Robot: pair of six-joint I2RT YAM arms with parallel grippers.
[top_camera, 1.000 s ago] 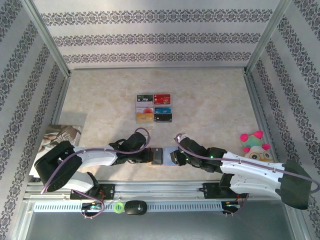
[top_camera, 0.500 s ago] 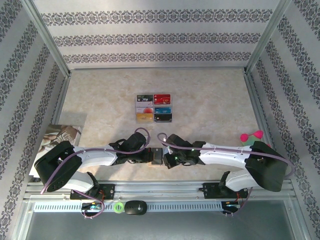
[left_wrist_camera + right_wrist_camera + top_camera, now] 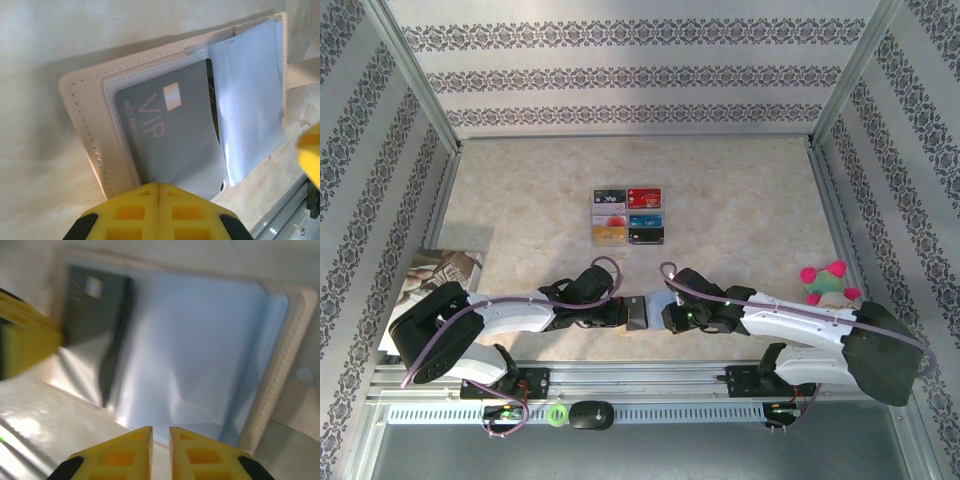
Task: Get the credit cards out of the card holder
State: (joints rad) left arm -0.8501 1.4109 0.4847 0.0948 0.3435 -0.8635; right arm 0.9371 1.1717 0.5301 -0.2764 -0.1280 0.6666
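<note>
Right fingers (image 3: 125, 450) shifted rightward, card holder (image 3: 280, 365) blurred, VIP card (image 3: 165, 145) part-covered

Bright soft light; right-wrist view blurred

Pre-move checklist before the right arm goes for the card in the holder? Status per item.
1. Grip: left tool shut on the near edge of the card holder: ok.
2. Holder lies open, with the VIP card on show: ok.
3. Card free of its clear pocket: not ok, it sits inside.
4. Contact: right tool is at the edge of the blue-grey sleeve with a narrow gap between its fingers; whether it pinches anything: cannot tell.
5. Right wrist view sharp enough to aim: not ok, blurred.
6. The six loose cards lie well away from both tools: ok.
</note>
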